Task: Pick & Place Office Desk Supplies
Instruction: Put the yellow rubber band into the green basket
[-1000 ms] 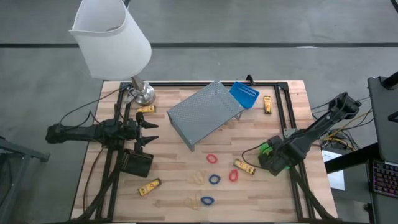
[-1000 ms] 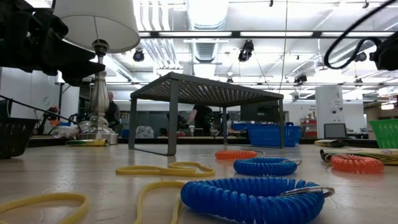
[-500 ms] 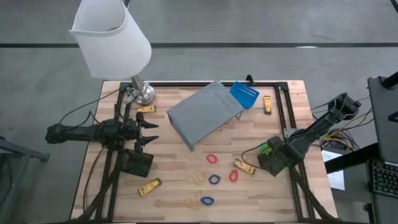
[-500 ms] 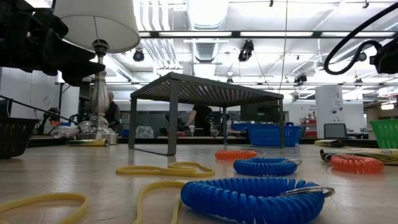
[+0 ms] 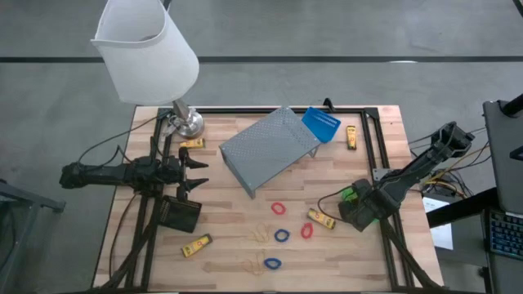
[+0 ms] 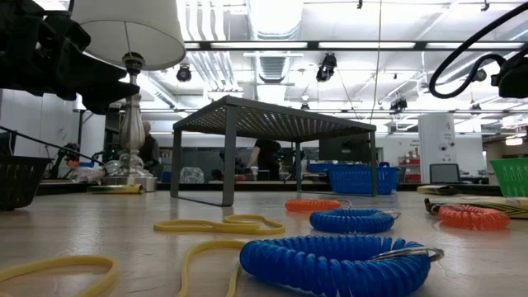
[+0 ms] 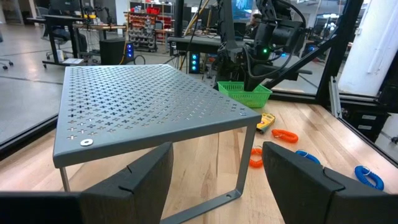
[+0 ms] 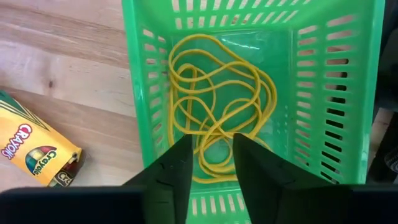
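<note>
The right hand [image 8: 208,163] hangs above the green bin [image 8: 140,81], fingers slightly parted and empty. The nearest crayon box [image 5: 321,219] lies just beside it toward bench centre.

green bin [image 5: 353,198] mostly hidden under right tool [image 5: 359,214] (high view).

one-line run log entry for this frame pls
left gripper: open, waiting by grey mesh shelf | right gripper: open over green bin | bin holds yellow rubber bands | crayon box beside bin
</note>
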You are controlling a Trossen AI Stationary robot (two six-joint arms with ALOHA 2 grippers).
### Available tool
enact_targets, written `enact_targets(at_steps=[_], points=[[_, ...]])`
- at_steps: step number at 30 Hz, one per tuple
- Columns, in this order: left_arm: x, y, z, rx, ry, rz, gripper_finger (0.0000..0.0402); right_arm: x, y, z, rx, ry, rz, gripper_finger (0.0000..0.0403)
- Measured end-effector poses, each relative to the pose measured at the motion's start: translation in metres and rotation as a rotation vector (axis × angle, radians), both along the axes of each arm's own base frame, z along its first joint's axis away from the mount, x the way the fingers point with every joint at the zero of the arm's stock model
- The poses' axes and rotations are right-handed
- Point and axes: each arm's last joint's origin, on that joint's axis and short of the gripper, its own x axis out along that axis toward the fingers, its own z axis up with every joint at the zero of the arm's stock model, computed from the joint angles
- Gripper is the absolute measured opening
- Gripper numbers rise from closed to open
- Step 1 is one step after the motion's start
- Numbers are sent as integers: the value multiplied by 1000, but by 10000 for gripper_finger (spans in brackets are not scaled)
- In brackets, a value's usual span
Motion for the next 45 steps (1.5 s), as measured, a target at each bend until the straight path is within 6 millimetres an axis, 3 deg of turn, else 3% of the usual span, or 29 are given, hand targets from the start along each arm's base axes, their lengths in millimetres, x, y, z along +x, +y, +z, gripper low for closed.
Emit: enact_targets(at_steps=[7,14,23,35,45], points=[[0,0,0,0,0,0,253,0,0,0,0,0,0,147],[0,0,0,0,0,0,253,0,0,2,3,-3,16,142],[0,0,0,0,0,0,253,13,8,39,-18,-108,109,127],[0,0,0,0,0,0,253,55,20,89,-302,-590,280,107],[0,0,0,0,0,0,253,118,32,89,-354,-535,349,110]])
